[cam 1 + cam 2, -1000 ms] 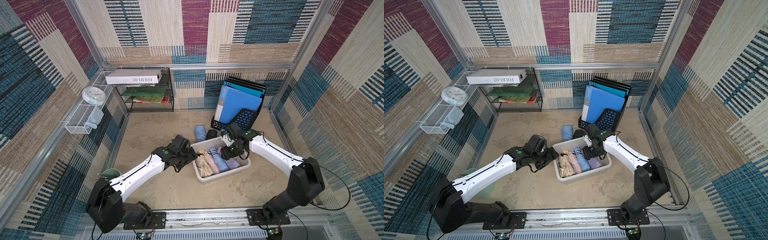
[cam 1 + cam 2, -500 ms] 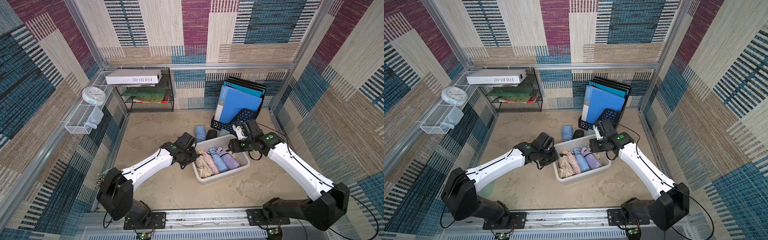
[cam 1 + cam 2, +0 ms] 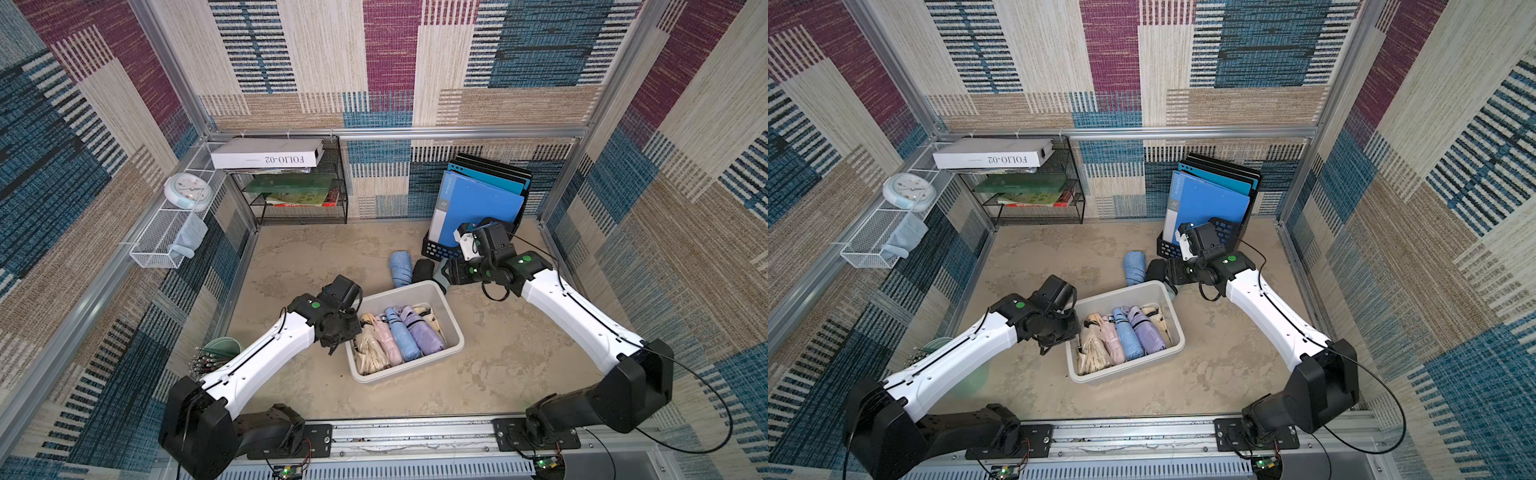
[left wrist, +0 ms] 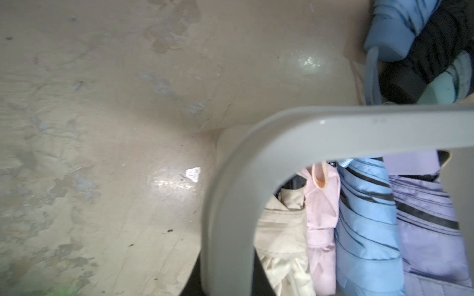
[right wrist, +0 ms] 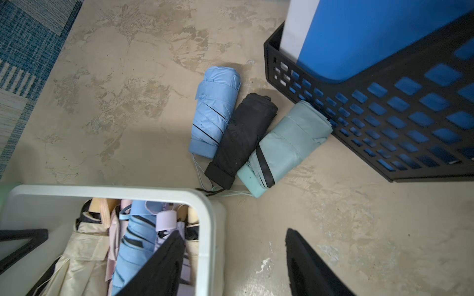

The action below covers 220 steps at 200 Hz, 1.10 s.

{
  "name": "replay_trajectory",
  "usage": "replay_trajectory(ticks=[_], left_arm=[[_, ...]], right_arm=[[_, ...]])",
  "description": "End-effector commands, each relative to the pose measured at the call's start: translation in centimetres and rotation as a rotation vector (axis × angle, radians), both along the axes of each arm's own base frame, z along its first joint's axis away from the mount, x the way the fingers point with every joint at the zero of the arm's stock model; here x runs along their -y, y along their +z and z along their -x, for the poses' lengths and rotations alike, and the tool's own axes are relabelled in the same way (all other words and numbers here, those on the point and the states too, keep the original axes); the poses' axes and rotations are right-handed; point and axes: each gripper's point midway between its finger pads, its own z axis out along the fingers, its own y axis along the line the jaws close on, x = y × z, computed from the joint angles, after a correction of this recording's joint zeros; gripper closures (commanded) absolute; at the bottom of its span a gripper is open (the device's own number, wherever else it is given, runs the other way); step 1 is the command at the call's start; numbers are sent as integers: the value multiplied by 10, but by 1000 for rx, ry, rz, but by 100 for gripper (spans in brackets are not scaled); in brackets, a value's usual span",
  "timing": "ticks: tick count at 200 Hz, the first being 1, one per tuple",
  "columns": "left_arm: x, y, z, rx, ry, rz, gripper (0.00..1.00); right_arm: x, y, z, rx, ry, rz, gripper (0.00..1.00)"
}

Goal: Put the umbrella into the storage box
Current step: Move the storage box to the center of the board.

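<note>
The off-white storage box (image 3: 417, 371) sits mid-floor and holds several folded umbrellas: cream, pink, blue and lilac (image 3: 422, 334). My left gripper (image 3: 347, 332) is shut on the box's left rim (image 4: 228, 230), with a black jaw on each side of it. Three folded umbrellas lie on the floor behind the box: blue (image 5: 215, 112), black (image 5: 241, 138) and teal (image 5: 284, 143). My right gripper (image 5: 233, 258) hangs open and empty above the box's far right corner, just short of them. In both top views the gripper (image 3: 1169, 274) partly hides the teal one.
A black lattice file holder (image 5: 384, 115) with blue folders stands right behind the teal umbrella. A black wire shelf (image 3: 299, 195) with books is at the back left. A white mesh basket (image 3: 166, 237) hangs on the left wall. A green cup (image 3: 220, 349) stands by the left arm.
My left gripper has closed on the box's left rim. The right arm has lifted out of the box and swung back to the far right corner, over the floor umbrellas.
</note>
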Motion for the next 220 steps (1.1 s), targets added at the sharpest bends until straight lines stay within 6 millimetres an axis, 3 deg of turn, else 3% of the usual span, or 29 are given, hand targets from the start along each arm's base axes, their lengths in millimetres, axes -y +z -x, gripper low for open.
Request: replay_trajectory(ticks=[1,56,86,127,159,220], left_arm=[[-18,2,8,15,-77,-43,100],[-47,-6,19,-9,11,-26,100],[-50,-7,18,14,40,-9,100],[-53,-13,18,4,60,3,100],[-63,-15,21,-10,87,-23,100],[-84,-12,30,-16,160,-58,100]], right_arm=[[-23,1,-22,42,62,-51,31],[-55,-50,-78,-58,3,-47,26],[-75,-78,-104,-90,-66,-40,22],[-98,-100,-132,-95,-117,-39,18],[-108,-120,-145,-136,-147,-11,17],[-125,-149,-149,-172,-171,34,13]])
